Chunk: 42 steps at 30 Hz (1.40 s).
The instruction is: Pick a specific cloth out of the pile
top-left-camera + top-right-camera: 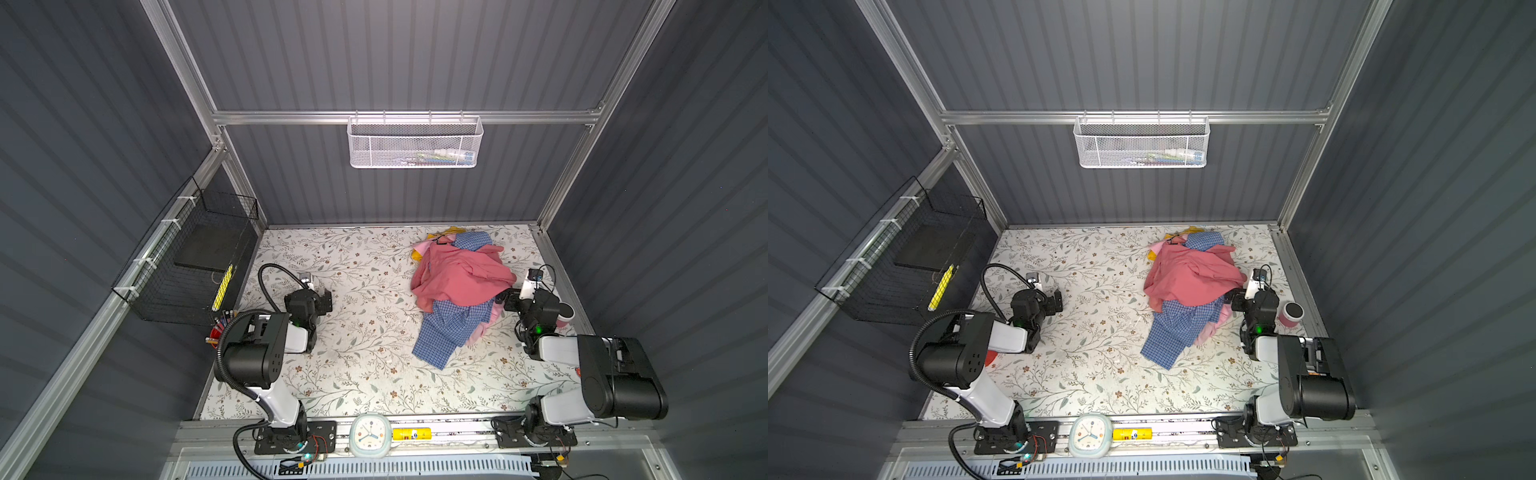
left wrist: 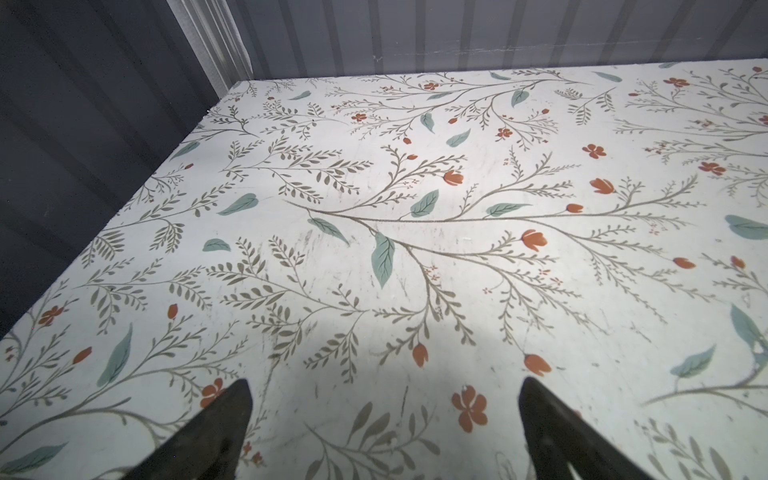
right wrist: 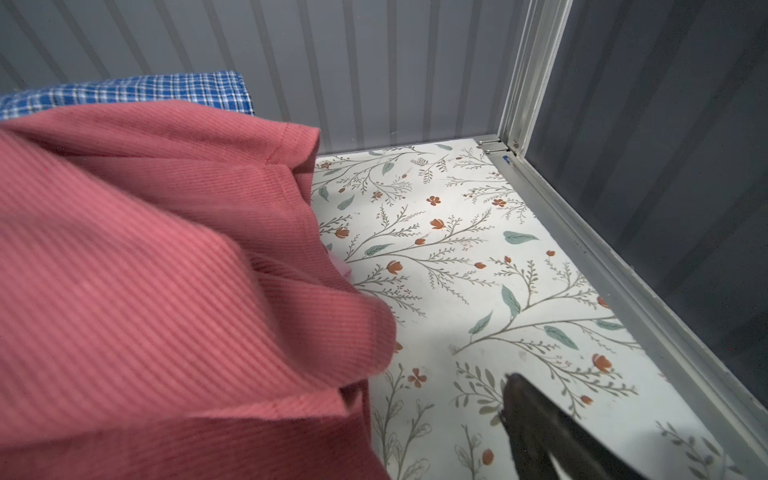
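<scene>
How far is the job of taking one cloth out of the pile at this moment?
Done: nothing yet; every garment lies in the pile, none apart on the table. In hand: the right gripper is open at the pile's edge; the left gripper is open over bare table. Left: the grasp and the pull-out, all of it.

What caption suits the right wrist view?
Rose-red ribbed garment over a blue checked shirt, one claw finger beside it.

one pile [image 1: 457, 282], one white mesh basket [image 1: 415, 143] far, one black wire basket [image 1: 187, 270] left, one clock [image 1: 370, 434] near, one pink cup [image 1: 1291, 316] right
</scene>
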{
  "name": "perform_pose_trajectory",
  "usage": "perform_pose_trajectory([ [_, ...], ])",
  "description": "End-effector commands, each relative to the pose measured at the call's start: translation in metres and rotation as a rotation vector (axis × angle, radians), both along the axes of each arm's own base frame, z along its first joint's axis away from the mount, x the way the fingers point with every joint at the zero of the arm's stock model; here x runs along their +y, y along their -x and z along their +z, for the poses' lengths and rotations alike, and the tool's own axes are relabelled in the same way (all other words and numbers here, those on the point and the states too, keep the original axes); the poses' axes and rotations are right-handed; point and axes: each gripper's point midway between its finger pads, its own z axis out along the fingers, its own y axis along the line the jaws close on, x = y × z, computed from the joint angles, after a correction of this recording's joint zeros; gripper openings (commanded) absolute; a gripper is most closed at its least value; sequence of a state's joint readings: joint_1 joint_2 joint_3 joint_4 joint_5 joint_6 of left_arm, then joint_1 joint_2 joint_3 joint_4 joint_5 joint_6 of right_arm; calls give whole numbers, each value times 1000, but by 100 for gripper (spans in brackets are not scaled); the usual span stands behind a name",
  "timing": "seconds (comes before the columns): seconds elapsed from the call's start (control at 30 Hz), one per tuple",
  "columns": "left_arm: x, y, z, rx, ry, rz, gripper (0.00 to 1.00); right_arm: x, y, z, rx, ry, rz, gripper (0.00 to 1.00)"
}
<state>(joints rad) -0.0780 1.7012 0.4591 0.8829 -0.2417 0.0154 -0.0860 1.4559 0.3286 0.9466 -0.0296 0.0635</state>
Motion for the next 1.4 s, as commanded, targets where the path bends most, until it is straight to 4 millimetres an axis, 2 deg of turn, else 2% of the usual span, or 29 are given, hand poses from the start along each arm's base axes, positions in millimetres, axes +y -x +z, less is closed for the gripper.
perform_pose_trajectory([
  [0.0,0,-10,27,7,15,16,100,-9,0,14,-11,-40,-30,99],
  [0.07,5,-9,37,75,42,65,100,-12,2,22,35,-69,-47,99],
  [0.17,6,-3,56,46,90,90,100,-15,8,34,94,-126,-57,99],
  [0.27,-2,-2,75,-12,138,58,100,-12,19,51,58,-139,-55,99],
  [0.3,-3,-1,78,-11,153,59,100,-11,25,65,22,-143,-52,99],
  [0.37,-7,-2,82,-11,177,46,100,-9,33,75,7,-165,-51,99],
  [0.57,-31,-1,76,-1,255,-8,100,1,55,109,-52,-236,-28,99],
  [0.7,-61,-1,68,26,240,-76,100,20,65,131,-80,-262,69,94],
  [0.83,-87,-2,62,48,225,-140,100,45,69,144,-30,-219,156,88],
  [1.03,-98,-4,60,47,256,-168,100,96,70,142,70,-22,266,85],
  [1.37,-91,6,57,49,251,-140,100,168,62,119,275,462,424,81],
])
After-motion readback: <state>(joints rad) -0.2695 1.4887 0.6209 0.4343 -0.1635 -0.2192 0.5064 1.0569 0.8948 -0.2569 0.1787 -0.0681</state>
